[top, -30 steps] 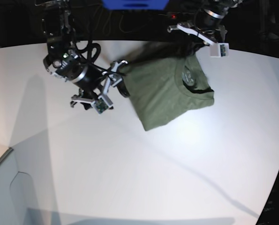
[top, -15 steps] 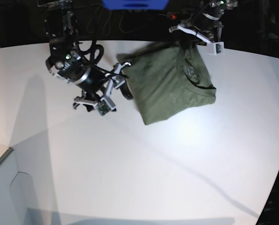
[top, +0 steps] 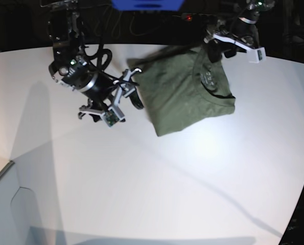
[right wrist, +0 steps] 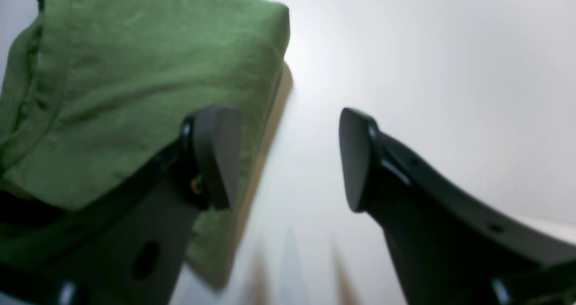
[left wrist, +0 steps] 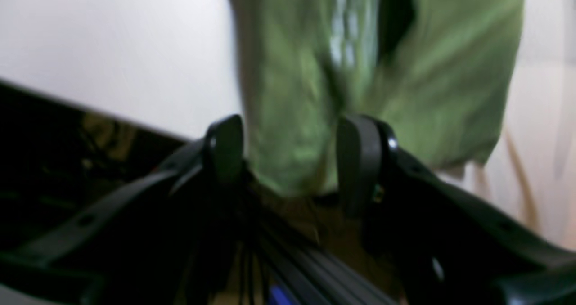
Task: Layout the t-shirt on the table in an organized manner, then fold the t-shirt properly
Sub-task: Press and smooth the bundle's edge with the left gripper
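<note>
The shirt (top: 185,92) lies folded compact on the tabletop (top: 141,178), both hands (left wrist: 288,156) (right wrist: 288,161) apart and empty; little remains.

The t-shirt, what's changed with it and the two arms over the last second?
The left gripper let go of the t-shirt at its far edge, opened and moved slightly down and to the side; the lifted cloth dropped flat. The right gripper stayed open beside the shirt's other edge, barely shifting. The shirt remains folded in the same spot.
</note>
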`<state>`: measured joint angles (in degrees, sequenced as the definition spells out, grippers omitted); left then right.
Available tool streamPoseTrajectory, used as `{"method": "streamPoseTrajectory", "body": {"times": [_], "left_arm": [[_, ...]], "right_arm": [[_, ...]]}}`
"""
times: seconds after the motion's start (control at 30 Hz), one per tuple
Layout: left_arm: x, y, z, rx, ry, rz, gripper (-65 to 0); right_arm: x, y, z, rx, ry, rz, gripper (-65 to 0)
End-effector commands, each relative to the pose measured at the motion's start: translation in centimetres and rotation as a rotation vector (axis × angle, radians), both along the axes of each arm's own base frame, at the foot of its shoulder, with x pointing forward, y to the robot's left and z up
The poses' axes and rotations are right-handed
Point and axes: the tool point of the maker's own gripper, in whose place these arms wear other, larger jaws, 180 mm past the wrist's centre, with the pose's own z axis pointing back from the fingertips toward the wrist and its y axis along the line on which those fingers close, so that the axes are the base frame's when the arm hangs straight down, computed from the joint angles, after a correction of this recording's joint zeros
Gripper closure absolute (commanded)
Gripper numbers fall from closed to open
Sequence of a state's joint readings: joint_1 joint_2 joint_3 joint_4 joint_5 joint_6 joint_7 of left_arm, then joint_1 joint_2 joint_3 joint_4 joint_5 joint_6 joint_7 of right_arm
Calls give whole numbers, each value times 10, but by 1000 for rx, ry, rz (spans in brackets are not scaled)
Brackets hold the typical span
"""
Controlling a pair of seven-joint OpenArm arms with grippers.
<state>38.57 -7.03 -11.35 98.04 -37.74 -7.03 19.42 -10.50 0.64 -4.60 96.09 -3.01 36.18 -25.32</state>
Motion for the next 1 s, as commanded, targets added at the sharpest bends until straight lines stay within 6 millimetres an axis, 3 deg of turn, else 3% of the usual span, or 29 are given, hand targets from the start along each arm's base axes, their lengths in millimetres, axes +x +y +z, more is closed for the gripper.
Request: {"method": "streamPoseTrajectory", "body": {"times": [0.0,0.17,0.37,0.57,0.77,0.97], "left_arm": [[4,-5,12,-20,-41,0,-325],[14,0,33,5,-93,-34,-325],[25,9,38,19,-122,-11,-325],[35,16,21,20,-103,12,-326],[39,17,7,11,-79,19,-476],[45,14,-6,-17,-65,59,-486]], "right_arm": [[9,4,17,39,-56,0,-351],[10,4,18,39,-58,-3,-351],[11,-2,17,35,-56,-20,-351],[11,-3,16,33,-53,-19,-352],[11,-3,15,29,-52,-19,-352],[10,-4,14,26,-50,-18,-352]]}}
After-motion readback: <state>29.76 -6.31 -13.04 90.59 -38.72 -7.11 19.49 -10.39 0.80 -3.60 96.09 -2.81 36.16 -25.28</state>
